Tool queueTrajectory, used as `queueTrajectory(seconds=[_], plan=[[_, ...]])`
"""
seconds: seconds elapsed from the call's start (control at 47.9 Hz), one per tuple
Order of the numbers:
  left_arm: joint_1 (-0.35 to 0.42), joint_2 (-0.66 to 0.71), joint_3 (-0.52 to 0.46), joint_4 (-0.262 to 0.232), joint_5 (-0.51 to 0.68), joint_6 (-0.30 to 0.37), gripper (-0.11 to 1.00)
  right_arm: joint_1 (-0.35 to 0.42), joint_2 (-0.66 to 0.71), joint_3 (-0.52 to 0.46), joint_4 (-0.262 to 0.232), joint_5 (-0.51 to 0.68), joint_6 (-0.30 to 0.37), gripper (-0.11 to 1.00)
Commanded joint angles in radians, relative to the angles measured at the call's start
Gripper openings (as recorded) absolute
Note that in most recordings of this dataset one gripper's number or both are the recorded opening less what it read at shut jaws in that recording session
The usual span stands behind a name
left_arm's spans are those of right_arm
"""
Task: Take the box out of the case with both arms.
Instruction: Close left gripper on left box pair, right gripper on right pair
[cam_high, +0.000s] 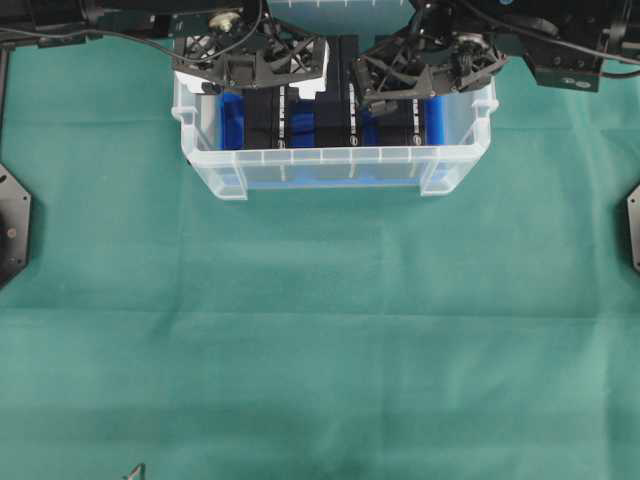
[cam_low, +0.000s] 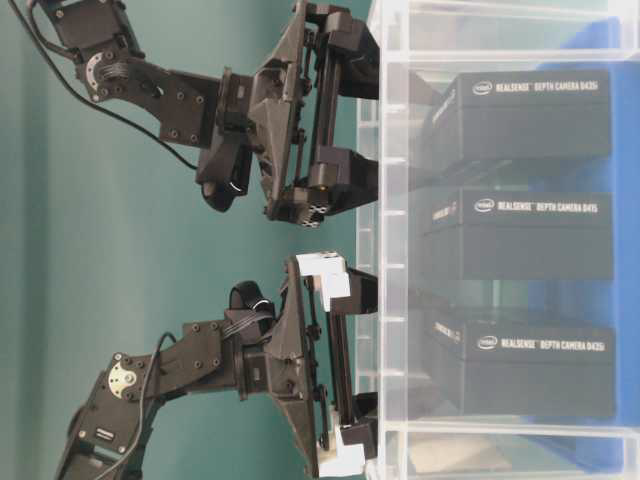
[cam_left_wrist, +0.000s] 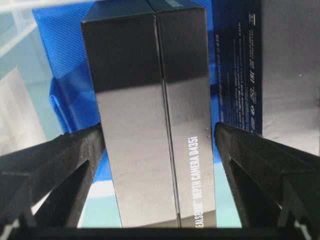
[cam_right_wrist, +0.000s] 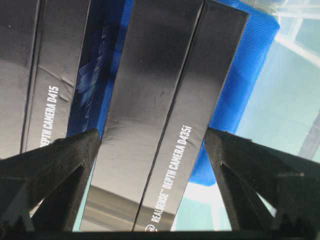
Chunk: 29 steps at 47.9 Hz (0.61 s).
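The clear case (cam_high: 320, 156) stands at the far middle of the green table, with a blue liner (cam_left_wrist: 65, 60) inside. Three black boxes stand on edge in it: left (cam_high: 266, 118), middle (cam_high: 340, 100) and right (cam_high: 405, 122). My left gripper (cam_high: 262, 85), the one with white parts, reaches down into the case. It is open and straddles the left box (cam_left_wrist: 150, 100); the left finger (cam_left_wrist: 85, 150) lies against the box and the right finger (cam_left_wrist: 235, 150) is just clear of it. My right gripper (cam_high: 410, 85) is open astride the right box (cam_right_wrist: 165, 90), fingertips close to both sides.
The middle box (cam_right_wrist: 45, 75) stands close to my right gripper's left finger and its printed side (cam_left_wrist: 240, 65) faces my left gripper's right finger. Green cloth (cam_high: 320, 350) covers the table in front of the case. Black mounts (cam_high: 12, 225) sit at both side edges.
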Motion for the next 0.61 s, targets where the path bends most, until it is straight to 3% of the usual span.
queueTrajectory(seconds=[0.0,0.355,0.584], plan=[[-0.003,-0.012,0.009,0.002,0.009,0.003,0.88,-0.012,0.000,0.006,0.002,0.011,-0.002,0.96],[-0.018,-0.011,0.009,-0.003,0.037,-0.003,0.83,-0.014,0.032,0.023,0.034,0.032,-0.002,0.96],[-0.029,-0.011,0.011,-0.005,0.031,-0.014,0.64,-0.012,0.032,0.026,0.037,0.075,-0.002,0.96]])
